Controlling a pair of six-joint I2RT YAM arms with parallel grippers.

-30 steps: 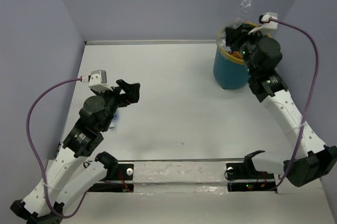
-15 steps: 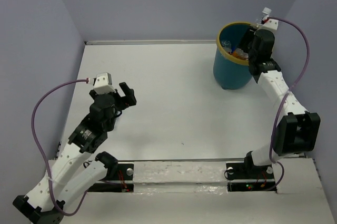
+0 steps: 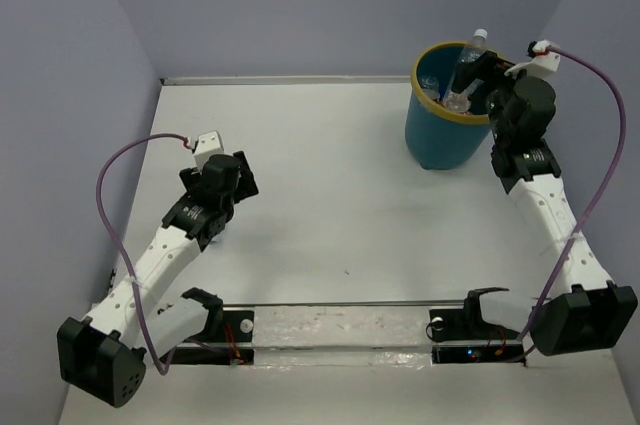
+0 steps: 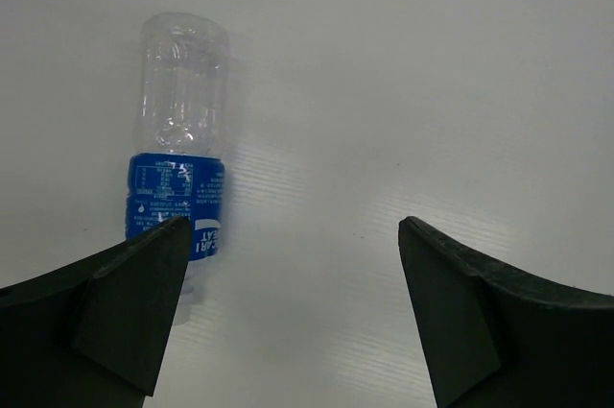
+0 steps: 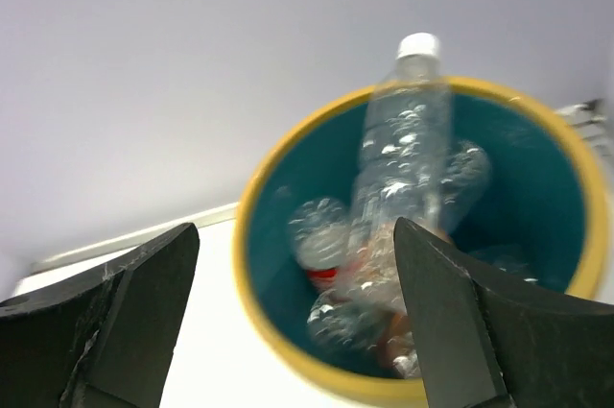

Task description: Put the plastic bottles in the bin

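Blue label wraps the lower half of the one bottle [image 4: 177, 187] lying on the table [image 4: 432, 91] near its left edge. The white print on it is too small and partly hidden to read. The left gripper [image 4: 290, 235] hangs over it with its fingers wide apart, but off-centre: the bottle lies under the left finger, not in the gap. Closing from here would likely nudge the bottle aside or roll it, so the gripper probably needs shifting first.

At the far right corner, the bin [image 3: 440, 135] holds several bottles. A clear bottle [image 3: 468, 60] stands tilted in it, its white cap above the yellow rim. The right gripper [image 5: 295, 230] is beside the rim with its fingers spread and nothing between them. A knock from that arm could tip the leaning bottle out. No writing on it can be made out.
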